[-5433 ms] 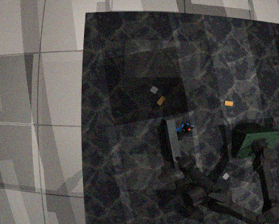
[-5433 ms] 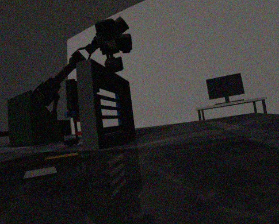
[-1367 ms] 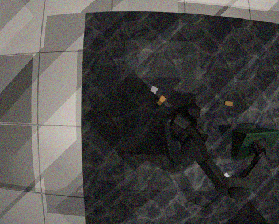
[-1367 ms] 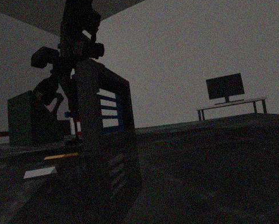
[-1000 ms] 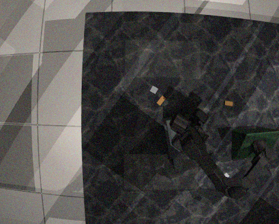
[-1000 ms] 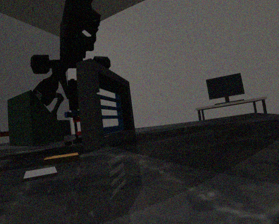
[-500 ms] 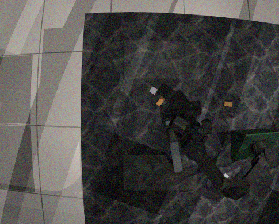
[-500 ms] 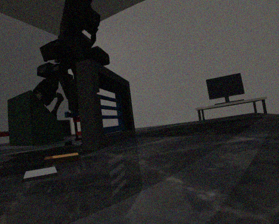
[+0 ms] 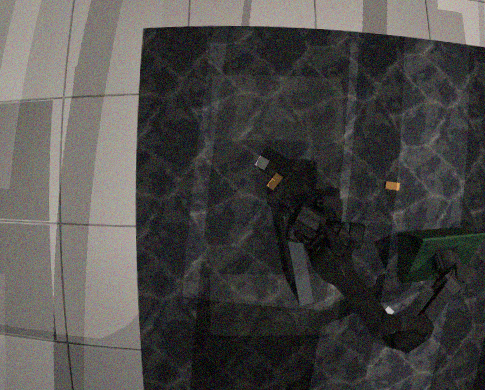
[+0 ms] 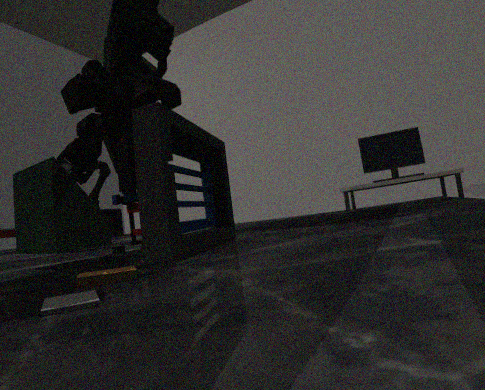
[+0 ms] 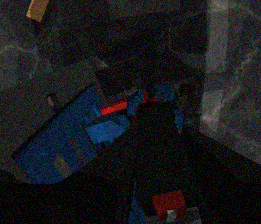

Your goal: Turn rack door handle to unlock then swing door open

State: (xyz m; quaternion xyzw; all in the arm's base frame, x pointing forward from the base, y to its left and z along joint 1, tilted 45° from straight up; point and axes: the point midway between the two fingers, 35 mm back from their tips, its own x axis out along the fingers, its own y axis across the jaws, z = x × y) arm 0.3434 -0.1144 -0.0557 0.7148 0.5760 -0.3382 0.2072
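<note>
The rack's dark frame [image 10: 154, 184] stands upright in the exterior view. The blue slatted door [image 10: 209, 209] [image 11: 50, 145] shows through its opening and lies obliquely at the left in the wrist view; its exact opening angle I cannot tell. The red handle [image 10: 133, 226] [image 11: 115, 107] is between blue brackets, partly hidden by the fingers. My gripper [image 10: 127, 194] [image 11: 159, 133] is at the handle and shut on it. The arm leans over the rack; the fingertips are dark and poorly visible, and are hidden under the arm in the top view.
A green box [image 9: 447, 254] [image 10: 34, 209] stands beside the arm, with a dark jointed object against it. A silver block [image 9: 262, 162] [image 10: 71, 300] and an orange block [image 9: 274, 181] [image 10: 107, 273] lie near the rack. Another orange block [image 9: 392, 186] lies farther right.
</note>
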